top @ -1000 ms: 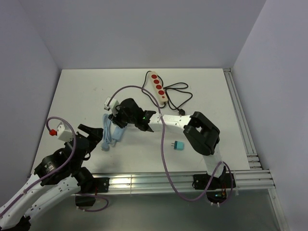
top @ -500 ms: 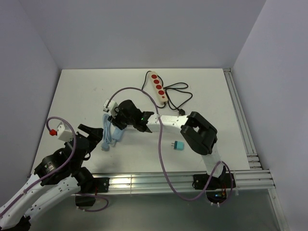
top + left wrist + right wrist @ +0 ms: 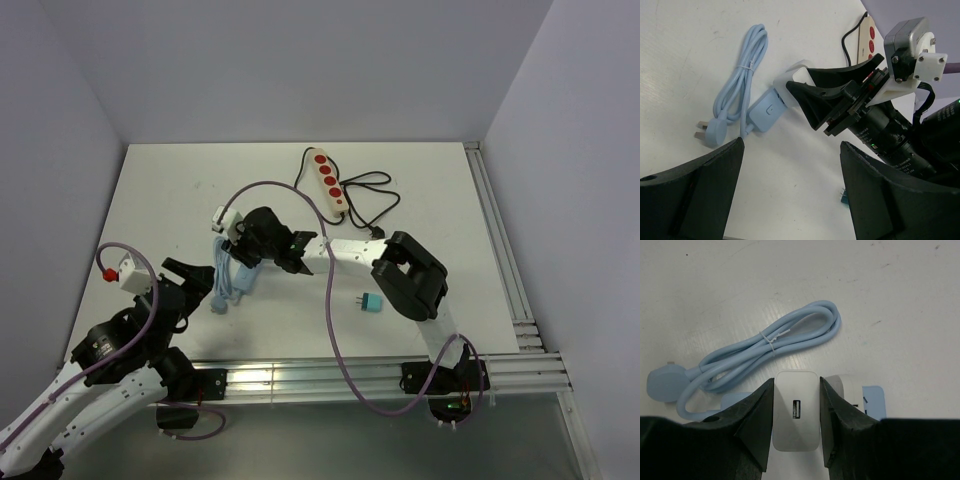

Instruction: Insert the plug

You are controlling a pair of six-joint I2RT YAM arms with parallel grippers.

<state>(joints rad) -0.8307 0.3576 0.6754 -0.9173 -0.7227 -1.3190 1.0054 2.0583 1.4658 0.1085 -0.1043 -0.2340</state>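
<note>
The plug [image 3: 796,410] is a white charger block with a USB port, and my right gripper [image 3: 796,390] is shut on its sides. It hangs just over one end of a light blue socket box [image 3: 765,112] that lies on the table with its bundled blue cable [image 3: 775,342]. From above, the right gripper [image 3: 243,250] reaches far left across the table. My left gripper [image 3: 792,145] stands open and empty just left of the blue cable [image 3: 228,278], with the held plug [image 3: 790,80] ahead of it.
A cream power strip [image 3: 328,180] with red sockets and a black cord lies at the back of the table. A small teal plug [image 3: 371,303] sits near the right arm's base. Rails run along the table's front and right edges.
The right arm has shifted slightly to the left with the plug still in its grip. The left arm has not moved.
</note>
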